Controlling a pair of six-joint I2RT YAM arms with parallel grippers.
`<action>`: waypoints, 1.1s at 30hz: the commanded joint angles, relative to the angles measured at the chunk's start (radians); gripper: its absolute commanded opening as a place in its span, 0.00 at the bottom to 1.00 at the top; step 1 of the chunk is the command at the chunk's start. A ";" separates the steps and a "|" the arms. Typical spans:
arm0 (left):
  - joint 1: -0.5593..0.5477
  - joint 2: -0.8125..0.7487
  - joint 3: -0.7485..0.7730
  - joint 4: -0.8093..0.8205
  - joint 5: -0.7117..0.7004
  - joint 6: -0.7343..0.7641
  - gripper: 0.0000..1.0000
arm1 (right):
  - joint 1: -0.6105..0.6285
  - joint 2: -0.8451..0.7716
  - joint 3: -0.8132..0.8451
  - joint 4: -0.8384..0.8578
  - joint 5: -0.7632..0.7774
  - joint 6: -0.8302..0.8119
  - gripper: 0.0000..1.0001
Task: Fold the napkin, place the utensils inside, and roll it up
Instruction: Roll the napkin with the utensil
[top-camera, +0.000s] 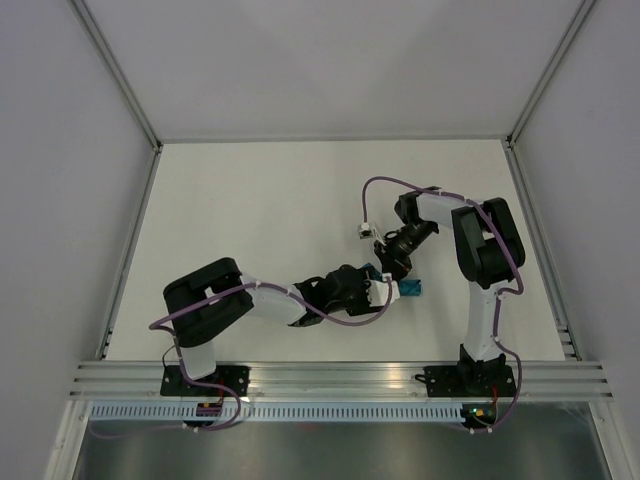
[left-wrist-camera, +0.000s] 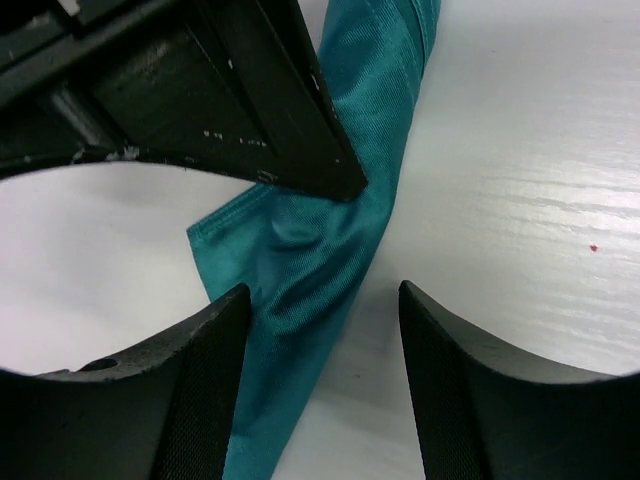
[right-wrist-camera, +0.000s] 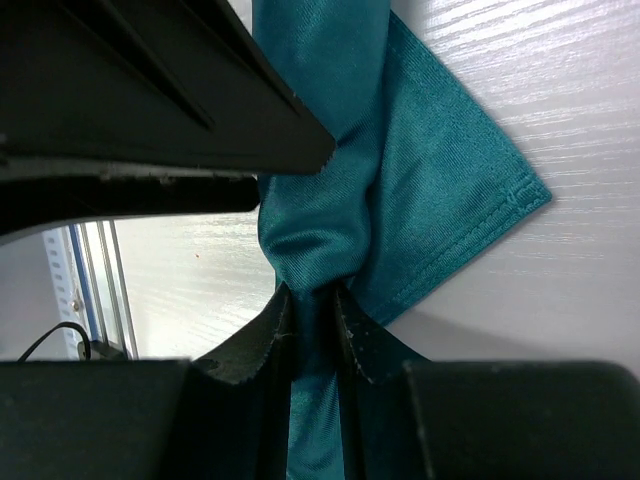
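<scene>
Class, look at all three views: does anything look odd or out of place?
Yes: the napkin is bunched into a crumpled strip instead of lying flat, pinched in the right tool, one hemmed corner splaying sideways.

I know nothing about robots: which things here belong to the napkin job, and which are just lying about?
Part of the job:
- napkin, bunched up
- right fingers, pinching the napkin
- left fingers, open, with the napkin between them

Just there:
- white table
- purple cable
- aluminium rail
</scene>
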 joint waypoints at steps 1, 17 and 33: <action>-0.013 0.040 0.050 0.076 -0.068 0.124 0.66 | -0.005 0.050 0.013 0.043 0.045 -0.052 0.15; 0.019 0.111 0.143 -0.214 0.096 0.036 0.21 | -0.017 0.055 0.025 0.011 0.034 -0.079 0.24; 0.120 0.121 0.211 -0.384 0.352 -0.077 0.11 | -0.121 -0.220 -0.012 0.188 -0.073 0.109 0.63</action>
